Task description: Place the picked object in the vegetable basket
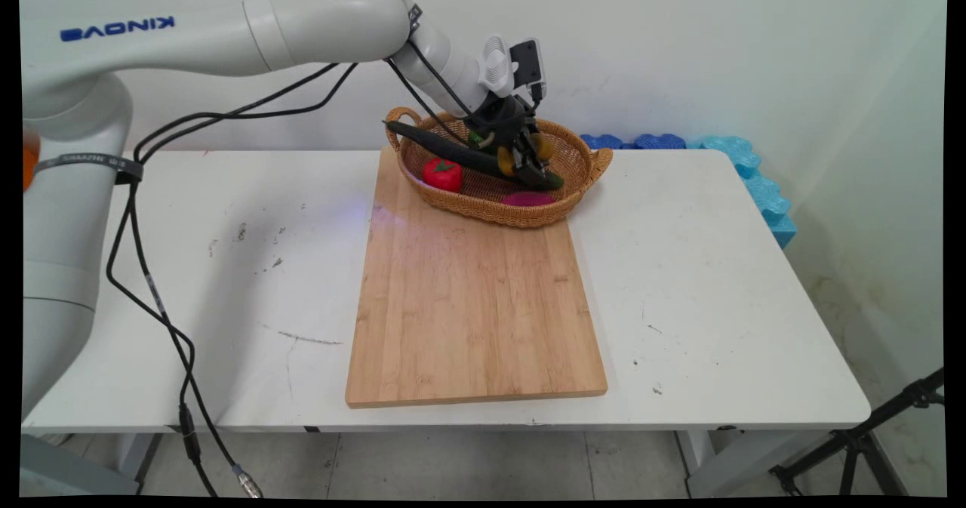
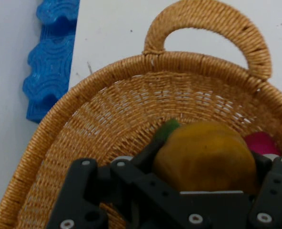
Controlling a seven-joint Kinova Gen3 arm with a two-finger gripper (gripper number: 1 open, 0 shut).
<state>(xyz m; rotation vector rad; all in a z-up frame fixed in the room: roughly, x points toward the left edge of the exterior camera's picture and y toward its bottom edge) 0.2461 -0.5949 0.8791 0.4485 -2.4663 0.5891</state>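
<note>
**Q:** Hand view first: what is the end effector (image 2: 205,183) doing?

**A:** It is pinching a yellow-orange vegetable (image 2: 205,155) with a green stem end; the dark linkage wraps both of its sides. Beyond it lies the woven wall of the wicker basket (image 2: 107,109), with one looped handle at the rim.

**Q:** And where does that sit in the main view?

**A:** The end effector (image 1: 521,162) is down inside the basket (image 1: 581,168), so the yellow-orange vegetable (image 1: 540,146) is inside the basket too, towards its right half. I cannot tell whether it is lifted off the basket floor.

**Q:** What else is in the basket?

**A:** A red tomato (image 1: 442,173) lies at the basket's left, a long dark green cucumber (image 1: 445,149) slants across it with one end over the left rim, and a magenta piece (image 1: 527,199) rests by the near wall.

**Q:** What carries the basket?

**A:** It stands on the far end of a wooden cutting board (image 1: 475,304) on the white bench (image 1: 709,289). Blue foam pieces (image 1: 755,176) lie to the basket's right, along the bench's far edge.
</note>
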